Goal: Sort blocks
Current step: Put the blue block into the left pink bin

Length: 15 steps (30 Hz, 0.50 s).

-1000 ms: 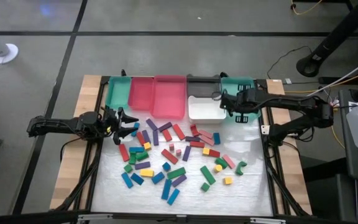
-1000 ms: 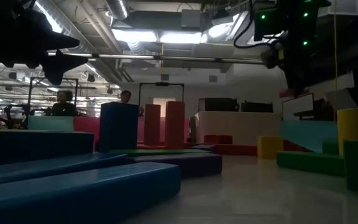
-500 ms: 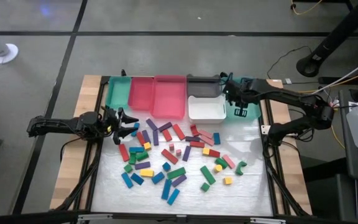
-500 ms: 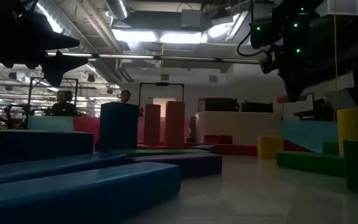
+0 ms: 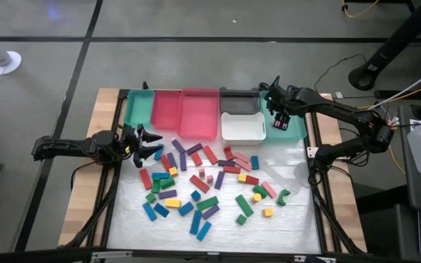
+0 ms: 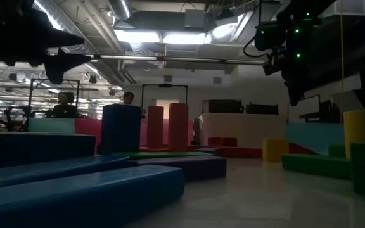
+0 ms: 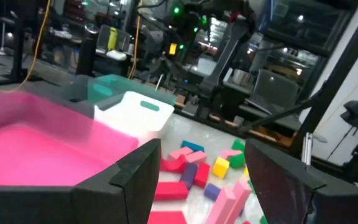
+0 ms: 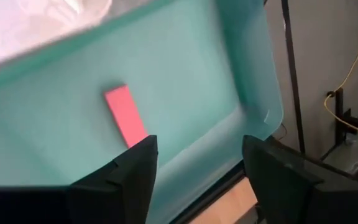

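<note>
In the low view big dim shapes of blocks (image 6: 75, 183) fill the near table, but colours are plain to read there. The high view shows the blocks (image 5: 203, 183) scattered over the middle of the table. The left gripper (image 5: 146, 141) waits at their left edge with its fingers apart, holding nothing. Farther back, the right gripper (image 5: 278, 109) hangs over the right teal tray (image 5: 297, 131), fingers spread and empty. Only the right wrist view shows inside this teal tray (image 8: 253, 81): one pink block (image 8: 125, 115) lies flat on its floor, free of the fingers. In the high view the arm hides it.
</note>
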### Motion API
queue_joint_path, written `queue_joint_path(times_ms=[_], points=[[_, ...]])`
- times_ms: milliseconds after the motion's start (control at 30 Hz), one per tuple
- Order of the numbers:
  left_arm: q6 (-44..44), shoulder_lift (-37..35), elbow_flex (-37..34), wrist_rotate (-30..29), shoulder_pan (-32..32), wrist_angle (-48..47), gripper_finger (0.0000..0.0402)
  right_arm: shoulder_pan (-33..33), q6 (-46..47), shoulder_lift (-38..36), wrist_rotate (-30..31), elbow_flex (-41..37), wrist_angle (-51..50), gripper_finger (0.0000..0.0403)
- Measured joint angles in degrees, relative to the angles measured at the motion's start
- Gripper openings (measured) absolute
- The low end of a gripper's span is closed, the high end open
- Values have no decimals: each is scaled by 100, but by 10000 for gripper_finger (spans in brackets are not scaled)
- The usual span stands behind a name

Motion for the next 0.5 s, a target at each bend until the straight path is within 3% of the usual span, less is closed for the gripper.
queue_joint_path(times_ms=[233,367,500], points=[[207,568,466,-2,-1,-68,221,2,16,0,-455,-1,243,237],[338,1324,913,201,-2,-187,221,1,17,0,-613,-2,248,237],[400,2186,1706,306,-4,-1008,221,3,17,0,-697,-2,245,237]])
